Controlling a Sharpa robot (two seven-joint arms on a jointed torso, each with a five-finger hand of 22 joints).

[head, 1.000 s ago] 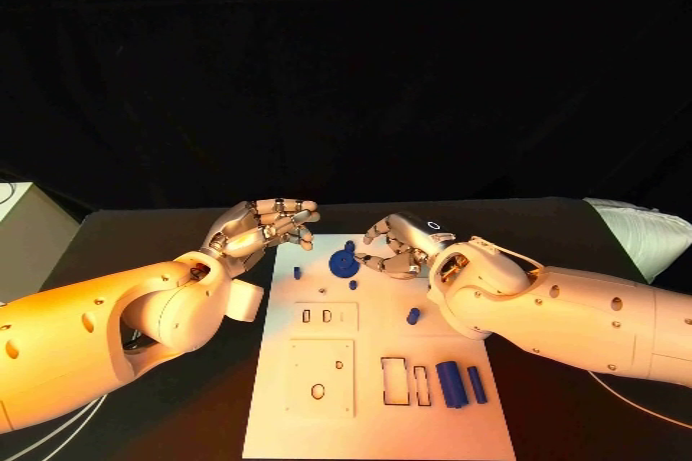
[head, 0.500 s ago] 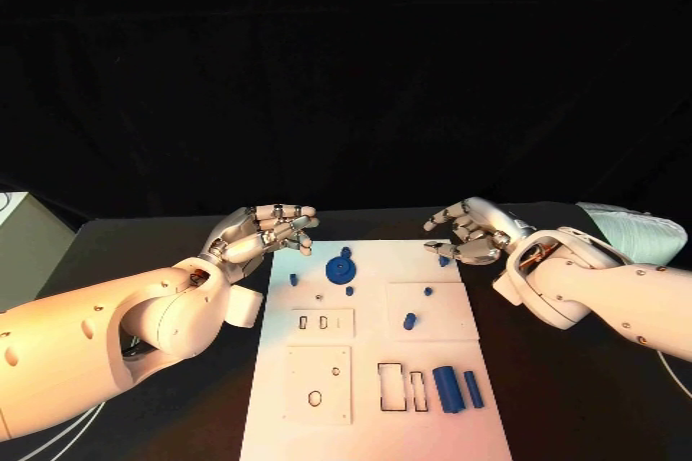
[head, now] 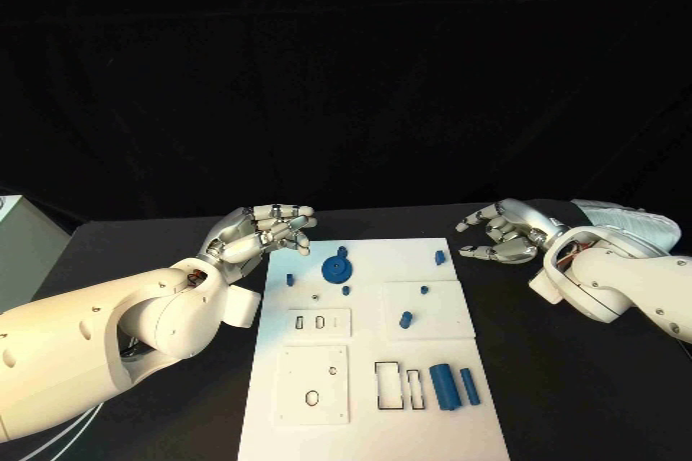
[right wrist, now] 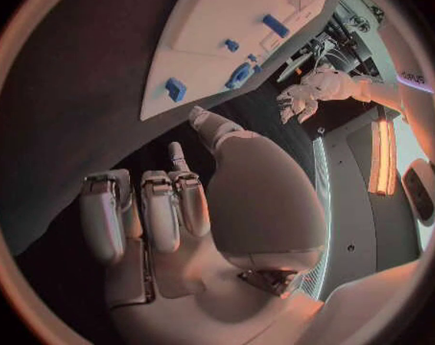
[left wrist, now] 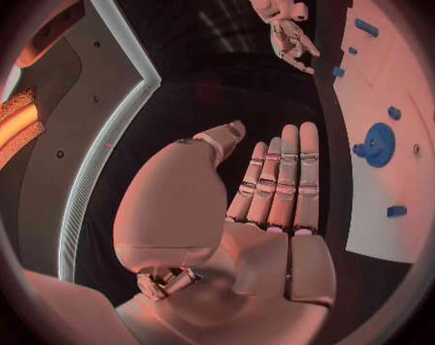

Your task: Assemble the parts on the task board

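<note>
The board (head: 378,401) is a flat white plate lying lengthwise in the middle of the black bench (head: 144,243), its far edge between the two robot hands. The left robot hand (head: 264,231) hovers just off the board's far left corner, fingers apart and loosely curved, holding nothing; the left wrist view shows its palm flat with the fingers (left wrist: 285,178) straight and side by side, empty. The right robot hand (head: 502,233) hangs over the bare bench just beyond the board's far right corner, fingers spread and curled a little, also empty, clear of the board. Near the far edge a round blue gear (head: 336,269) with toothed rim sits on the board, closest to the left robot hand. A short blue peg (head: 290,278) lies toward the board's left edge beside the gear, and another peg (head: 443,255) stands near the far right corner, the part nearest the right robot hand. Further in, a small blue block (head: 405,320) rests on a raised square panel. Near the board's right edge two blue bars (head: 456,386) lie side by side, smooth and elongated, next to two narrow rectangular slots (head: 402,386) outlined in black. A square panel (head: 313,383) toward the near left carries an oval hole. The hands look metallic and silver, the arms glossy white.
</note>
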